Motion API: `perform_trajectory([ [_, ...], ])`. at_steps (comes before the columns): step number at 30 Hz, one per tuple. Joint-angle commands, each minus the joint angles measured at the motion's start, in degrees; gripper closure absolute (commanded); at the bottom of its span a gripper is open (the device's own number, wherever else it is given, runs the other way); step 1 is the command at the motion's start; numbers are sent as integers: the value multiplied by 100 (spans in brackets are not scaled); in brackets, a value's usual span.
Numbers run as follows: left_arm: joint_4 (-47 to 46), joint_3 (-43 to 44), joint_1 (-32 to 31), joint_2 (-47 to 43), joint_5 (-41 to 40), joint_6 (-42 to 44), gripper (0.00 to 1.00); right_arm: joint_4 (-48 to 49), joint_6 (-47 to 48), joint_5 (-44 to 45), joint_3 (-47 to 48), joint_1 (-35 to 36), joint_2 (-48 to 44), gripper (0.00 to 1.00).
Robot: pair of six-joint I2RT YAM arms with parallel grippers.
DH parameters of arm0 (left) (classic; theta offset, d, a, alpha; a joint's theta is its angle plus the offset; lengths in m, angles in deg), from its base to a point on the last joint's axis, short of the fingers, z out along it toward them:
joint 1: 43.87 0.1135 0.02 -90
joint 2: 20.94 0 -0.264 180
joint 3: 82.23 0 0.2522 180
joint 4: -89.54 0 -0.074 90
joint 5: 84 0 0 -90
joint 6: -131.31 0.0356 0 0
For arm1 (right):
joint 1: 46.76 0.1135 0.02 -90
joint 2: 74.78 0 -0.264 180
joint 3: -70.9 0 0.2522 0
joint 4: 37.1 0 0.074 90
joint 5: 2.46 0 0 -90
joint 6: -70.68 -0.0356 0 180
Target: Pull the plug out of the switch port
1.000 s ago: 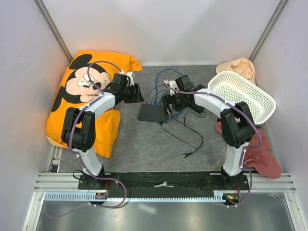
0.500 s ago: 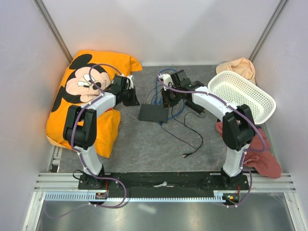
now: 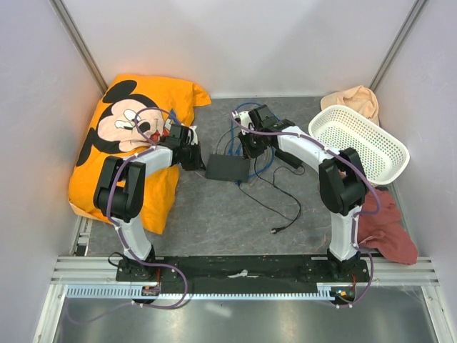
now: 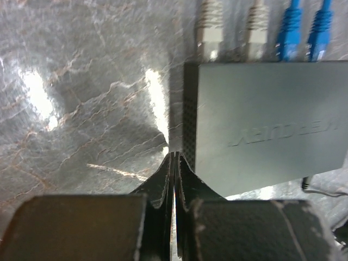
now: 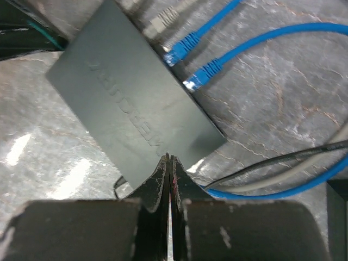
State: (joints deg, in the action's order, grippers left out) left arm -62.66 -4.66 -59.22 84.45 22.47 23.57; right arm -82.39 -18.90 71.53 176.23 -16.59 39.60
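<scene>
Fingers (image 4: 159,190) of the left gripper (image 4: 174,163) and right gripper (image 5: 168,163) are closed tight and empty beside the switch (image 5: 130,103), its plugs (image 5: 178,50) all seated, none pulled yet.

I see the left arm (image 3: 153,156) and the right arm (image 3: 303,146) both reaching forward, elbows raised, forearms angled inward toward each other. The left gripper (image 4: 174,159) tilts downward, fingers pressed flat together (no gap shows in its wrist view). The right gripper (image 5: 168,159) likewise tilts downward, fingers closed on nothing.
</scene>
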Motion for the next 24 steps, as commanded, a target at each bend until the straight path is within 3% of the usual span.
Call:
perform_trajectory([
  [1,-367,-141,-46,-150,-188,156,98,-29,54,484,-235,15,-154,100],
  [13,-481,-255,-678,70,-188,455,98,-151,195,1188,-290,6,109,100],
  [24,-517,-325,-1505,-149,-249,675,98,-354,406,977,1644,-3,1639,100],
])
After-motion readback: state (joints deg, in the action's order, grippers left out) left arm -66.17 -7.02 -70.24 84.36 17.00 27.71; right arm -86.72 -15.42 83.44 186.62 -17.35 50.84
